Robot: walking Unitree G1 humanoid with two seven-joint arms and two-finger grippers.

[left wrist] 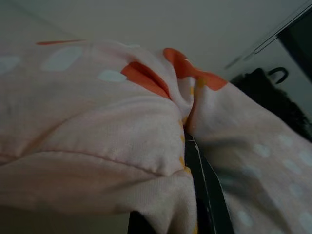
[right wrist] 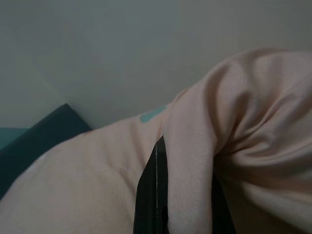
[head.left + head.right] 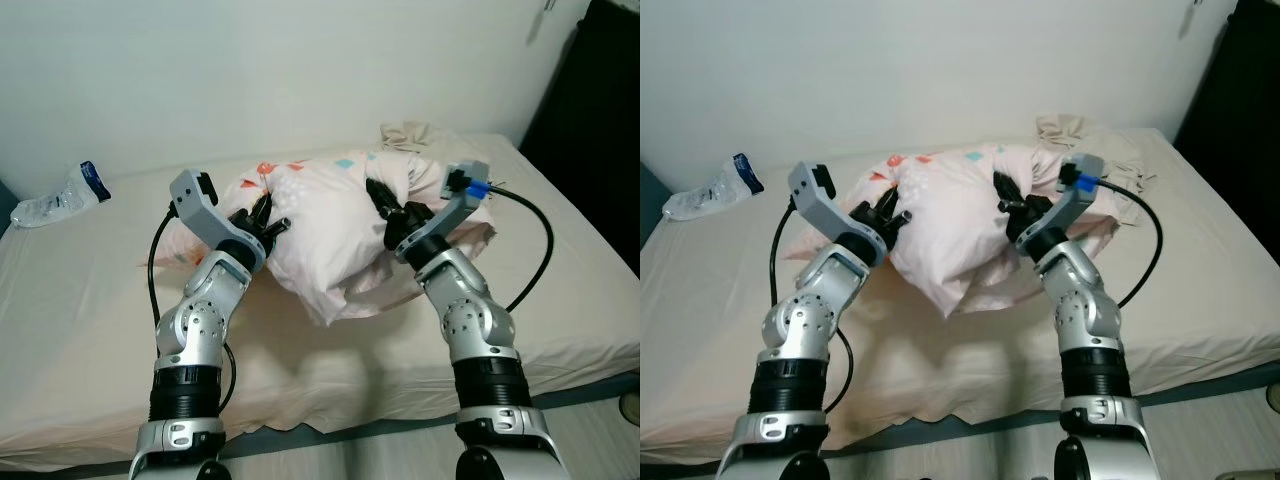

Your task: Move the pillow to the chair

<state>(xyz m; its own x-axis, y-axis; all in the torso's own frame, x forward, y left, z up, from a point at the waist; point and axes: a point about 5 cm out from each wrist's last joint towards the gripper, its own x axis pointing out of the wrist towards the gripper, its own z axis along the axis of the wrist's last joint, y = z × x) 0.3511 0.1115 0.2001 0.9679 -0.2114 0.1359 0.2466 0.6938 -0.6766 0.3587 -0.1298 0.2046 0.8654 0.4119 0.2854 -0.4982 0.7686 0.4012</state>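
The pillow (image 3: 330, 225) is a big, soft, pale pink thing with coloured patches, and it looks light and floppy; it sags and folds in the middle, its lower corner drooping toward the bed's (image 3: 90, 300) front edge, so I judge it wants holding at both ends rather than by one pinch; the fabric bunches easily, which gives grip but lets the bulk swing. It sits toward the middle of the bed, back from the front edge, seemingly part-lifted between the two arms; the left tool (image 3: 268, 222) is at the pillow's left end, and its wrist view shows cloth gathered around a black finger (image 1: 207, 195), so it is clenched on a fold of the pillowcase; the right tool (image 3: 385, 205) is dug into the right side, its finger (image 2: 153, 195) likewise wrapped in pink cloth, grasping the pillow; both look nearly closed on thin fabric. A plastic bag (image 3: 60, 197) lies near the bed's far left corner; crumpled beige cloth (image 3: 420, 140) sits behind the pillow.
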